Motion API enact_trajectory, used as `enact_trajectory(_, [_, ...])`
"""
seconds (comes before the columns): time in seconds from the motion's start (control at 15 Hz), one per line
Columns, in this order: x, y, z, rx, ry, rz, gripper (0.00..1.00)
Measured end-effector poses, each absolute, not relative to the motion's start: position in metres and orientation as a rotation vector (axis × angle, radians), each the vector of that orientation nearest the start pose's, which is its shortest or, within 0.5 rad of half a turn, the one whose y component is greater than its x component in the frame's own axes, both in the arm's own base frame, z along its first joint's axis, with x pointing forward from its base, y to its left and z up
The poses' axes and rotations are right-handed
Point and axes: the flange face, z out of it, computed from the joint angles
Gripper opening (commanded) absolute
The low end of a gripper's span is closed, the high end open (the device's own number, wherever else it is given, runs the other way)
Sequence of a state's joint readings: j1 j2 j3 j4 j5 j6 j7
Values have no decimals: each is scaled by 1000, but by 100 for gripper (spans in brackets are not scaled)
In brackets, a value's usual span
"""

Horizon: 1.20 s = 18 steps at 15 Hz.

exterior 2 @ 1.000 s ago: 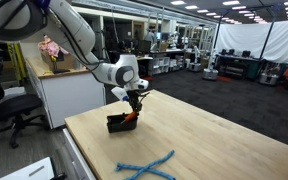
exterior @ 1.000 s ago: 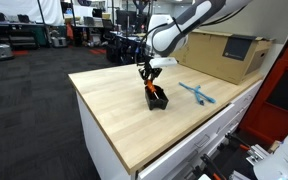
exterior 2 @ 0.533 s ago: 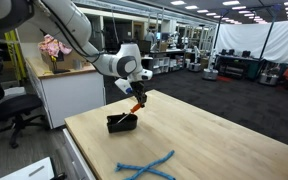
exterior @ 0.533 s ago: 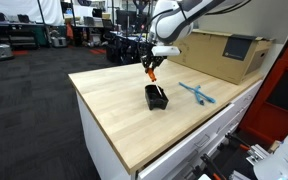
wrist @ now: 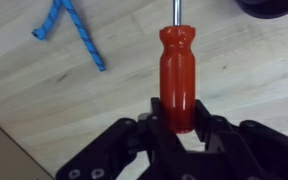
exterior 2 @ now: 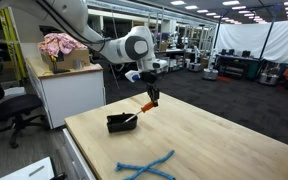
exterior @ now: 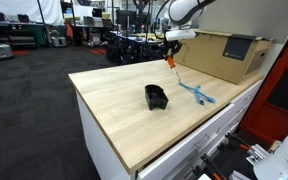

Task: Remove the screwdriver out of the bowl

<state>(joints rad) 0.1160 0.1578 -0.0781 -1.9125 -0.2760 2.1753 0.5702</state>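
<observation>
My gripper [wrist: 177, 112] is shut on the orange handle of the screwdriver [wrist: 178, 70], whose thin silver shaft points away over the wooden table. In both exterior views the gripper [exterior: 168, 48] [exterior 2: 152, 92] holds the screwdriver [exterior: 169, 61] [exterior 2: 147, 105] in the air, well above the table and off to the side of the bowl. The bowl [exterior: 156, 97] [exterior 2: 121, 123] is a small black boxy container that stands on the table; its edge shows at the top right of the wrist view [wrist: 274, 8].
A light blue rope [exterior: 197, 93] [exterior 2: 148, 166] [wrist: 70, 30] lies on the wooden table [exterior: 114, 100]. A large cardboard box [exterior: 224, 52] stands at the back of the table. A side desk with pink cloth [exterior 2: 57, 44] stands beyond the table.
The gripper has lifted the screwdriver out of the bowl and carried it up and sideways, away from the bowl. The bowl has stayed in place.
</observation>
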Motion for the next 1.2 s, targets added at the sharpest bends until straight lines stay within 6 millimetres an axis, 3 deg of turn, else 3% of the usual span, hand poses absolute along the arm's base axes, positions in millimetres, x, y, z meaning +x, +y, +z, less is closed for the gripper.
enact_trajectory(0.2, [617, -8, 396, -3351, 679, -173, 9])
enact_trajectory(0.6, [642, -9, 292, -3378, 595, 129, 9])
enact_trajectory(0.67, [644, -9, 279, -3379, 586, 184, 42])
enact_trajectory(0.73, [647, -9, 268, -3380, 579, 235, 61])
enact_trajectory(0.87, [651, -9, 255, -3383, 572, 326, 74])
enact_trajectory(1.0, [654, -9, 255, -3381, 556, 371, 88])
enact_trajectory(1.2, [659, -8, 281, -3374, 507, 285, 100])
